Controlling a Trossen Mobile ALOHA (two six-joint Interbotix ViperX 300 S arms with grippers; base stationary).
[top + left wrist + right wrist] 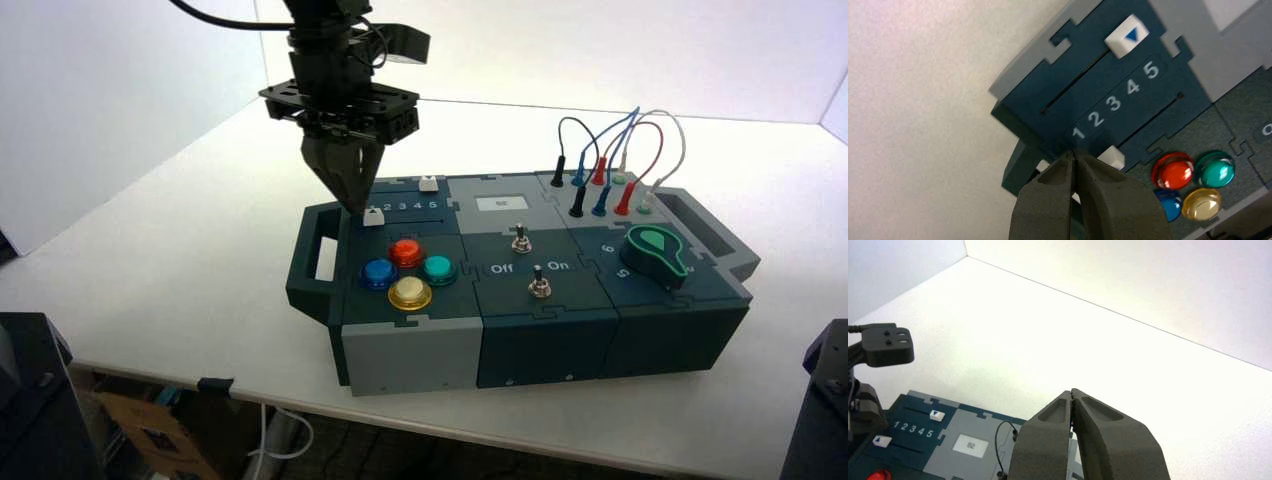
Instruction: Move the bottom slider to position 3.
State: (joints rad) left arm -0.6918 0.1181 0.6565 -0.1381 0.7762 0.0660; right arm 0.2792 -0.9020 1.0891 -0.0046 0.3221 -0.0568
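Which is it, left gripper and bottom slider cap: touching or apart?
Cannot tell: in the left wrist view, the left gripper overlaps the edge of the bottom slider cap.

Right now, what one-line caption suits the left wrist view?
Closed gripper beside the bottom slider, near digit 1.

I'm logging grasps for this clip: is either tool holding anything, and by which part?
Nothing is held: the left tool is shut beside the bottom slider; the right is empty.
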